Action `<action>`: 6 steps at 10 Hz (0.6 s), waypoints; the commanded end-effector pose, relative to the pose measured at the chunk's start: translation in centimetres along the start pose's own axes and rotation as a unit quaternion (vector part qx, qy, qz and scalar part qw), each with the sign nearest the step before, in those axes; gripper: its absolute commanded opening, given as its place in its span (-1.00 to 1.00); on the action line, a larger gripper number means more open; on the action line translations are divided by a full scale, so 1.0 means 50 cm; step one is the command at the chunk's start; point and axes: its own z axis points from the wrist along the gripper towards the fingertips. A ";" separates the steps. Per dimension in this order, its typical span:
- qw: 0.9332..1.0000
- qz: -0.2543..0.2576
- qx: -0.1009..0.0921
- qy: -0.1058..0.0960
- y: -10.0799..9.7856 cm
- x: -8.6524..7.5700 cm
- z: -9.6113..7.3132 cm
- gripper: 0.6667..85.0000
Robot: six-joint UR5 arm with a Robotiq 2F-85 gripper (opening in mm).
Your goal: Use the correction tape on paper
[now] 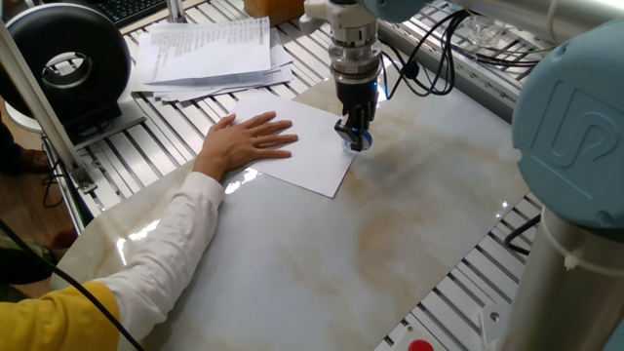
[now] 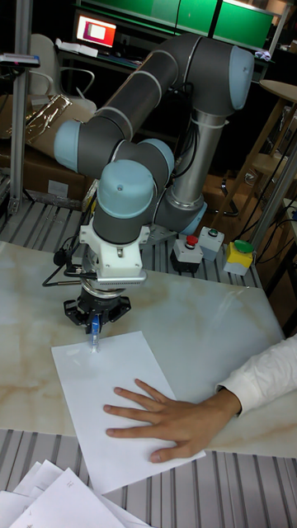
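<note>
The paper (image 1: 312, 156) (image 2: 111, 379) is a blank white sheet lying flat on the marble tabletop. A person's hand (image 1: 244, 141) (image 2: 161, 417) presses it down. My gripper (image 1: 354, 136) (image 2: 93, 334) points straight down over the sheet's far right corner, shut on the correction tape (image 1: 359, 141) (image 2: 94, 338). Only a small blue and clear bit of the dispenser shows between the fingers. Its tip touches the paper close to the edge.
A stack of printed papers (image 1: 210, 54) lies behind the sheet. A black round device (image 1: 68, 63) stands at the far left. The person's sleeved arm (image 1: 146, 263) crosses the table's near left. Button boxes (image 2: 210, 247) sit by the robot base.
</note>
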 end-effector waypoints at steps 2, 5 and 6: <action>1.000 0.004 -0.011 -0.002 0.004 0.007 -0.002 -0.98; 1.000 0.003 -0.001 -0.005 0.005 -0.002 -0.020 -0.98; 1.000 0.002 0.000 -0.008 0.003 -0.008 -0.019 -0.98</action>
